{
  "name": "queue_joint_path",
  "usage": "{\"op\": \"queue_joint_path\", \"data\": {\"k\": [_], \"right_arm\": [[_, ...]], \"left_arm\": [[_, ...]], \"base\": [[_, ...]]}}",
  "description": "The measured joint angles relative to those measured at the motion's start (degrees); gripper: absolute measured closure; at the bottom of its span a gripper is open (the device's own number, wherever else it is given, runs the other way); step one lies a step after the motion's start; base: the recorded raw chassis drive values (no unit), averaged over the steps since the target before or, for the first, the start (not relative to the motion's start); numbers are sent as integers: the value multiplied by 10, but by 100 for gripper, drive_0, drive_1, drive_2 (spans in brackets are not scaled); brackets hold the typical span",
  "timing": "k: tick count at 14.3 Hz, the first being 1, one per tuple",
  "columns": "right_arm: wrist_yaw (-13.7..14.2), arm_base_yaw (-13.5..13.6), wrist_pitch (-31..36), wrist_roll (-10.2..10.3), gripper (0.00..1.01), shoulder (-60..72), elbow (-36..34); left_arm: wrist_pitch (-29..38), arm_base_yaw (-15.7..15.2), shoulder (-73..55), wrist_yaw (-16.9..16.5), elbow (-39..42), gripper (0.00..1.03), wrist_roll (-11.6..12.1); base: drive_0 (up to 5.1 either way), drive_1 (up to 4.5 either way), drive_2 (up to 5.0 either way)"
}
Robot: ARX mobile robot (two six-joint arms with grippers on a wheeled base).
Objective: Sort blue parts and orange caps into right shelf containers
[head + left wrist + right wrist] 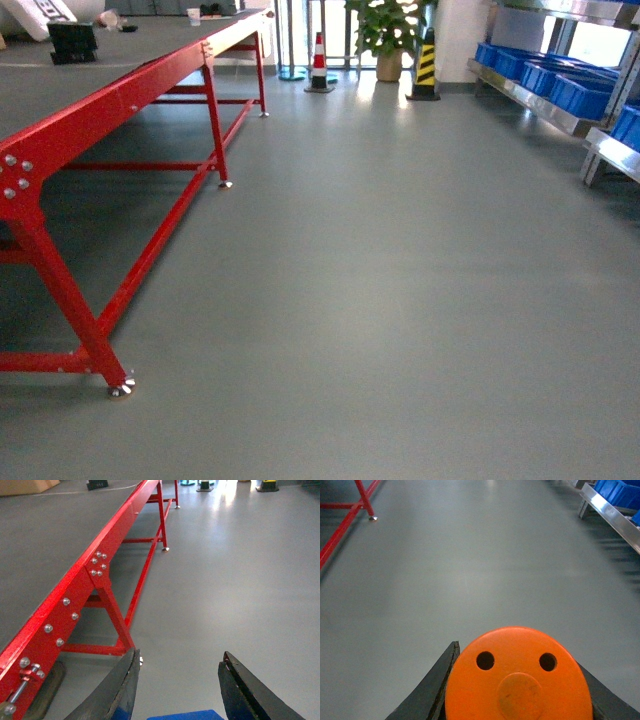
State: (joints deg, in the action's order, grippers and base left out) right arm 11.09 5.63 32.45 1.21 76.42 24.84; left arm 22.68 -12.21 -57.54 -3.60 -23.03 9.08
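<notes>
Right wrist view: the right gripper (517,690) is clamped on an orange cap (518,677), one dark finger (427,690) pressed against each side. The cap's flat round top faces the camera, bright orange, with two small dark holes side by side and a shallow raised disc below them; its side print is hidden. In the left wrist view the left gripper (177,692) has its fingers fairly wide, and the top edge of a blue part (185,715) shows between them at 6 o'clock; whether they grip it I cannot tell. From the head camera, the blue bins (560,85) sit on a metal shelf (530,100) at 2 o'clock, the red table (130,90) at 10 o'clock.
</notes>
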Motion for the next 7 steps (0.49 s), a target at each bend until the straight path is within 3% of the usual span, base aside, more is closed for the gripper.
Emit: {"op": "queue_joint_path", "data": {"k": [7], "right_arm": [[-2,0,-3,0,57,3,0]], "left_arm": [[-2,1,-4,0,0,60,0]], "base": [[-7,426,-440]]}}
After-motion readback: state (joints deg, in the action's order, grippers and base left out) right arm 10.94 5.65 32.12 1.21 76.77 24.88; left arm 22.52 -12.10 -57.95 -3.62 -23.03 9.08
